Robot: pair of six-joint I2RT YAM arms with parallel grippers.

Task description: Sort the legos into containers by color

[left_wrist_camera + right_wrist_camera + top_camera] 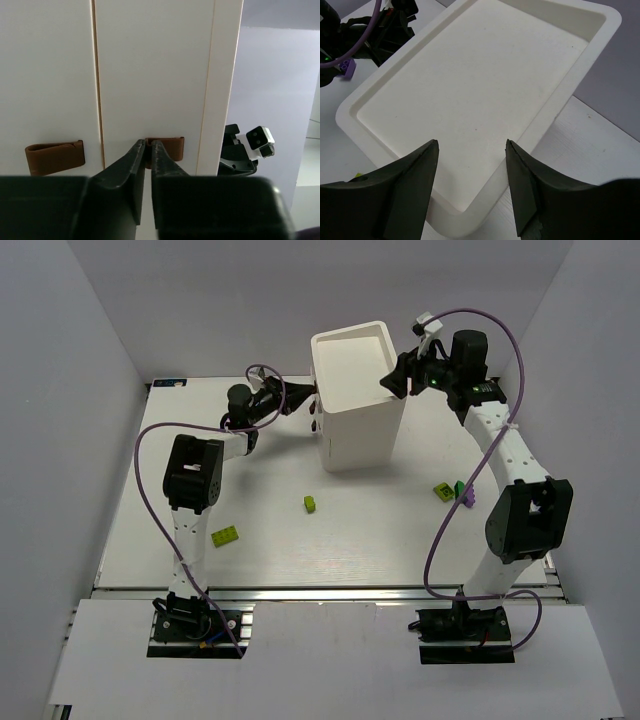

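Observation:
The white cabinet (362, 425) stands at the table's back middle, drawers facing left. My left gripper (303, 400) is at its drawer front; in the left wrist view the gripper (149, 144) is shut on the left end of a reddish-brown knob (169, 148). A second knob (55, 156) sits to the left. My right gripper (390, 385) hovers open and empty over the cabinet's top (470, 75), near its right rim. Lime legos (311, 504) (225, 535) lie in front of the cabinet. A dark green lego (442, 491) and a purple lego (465, 494) lie at the right.
White walls enclose the table on three sides. The right arm's forearm reaches past the green and purple legos. Another purple lego (347, 68) shows beside the left arm in the right wrist view.

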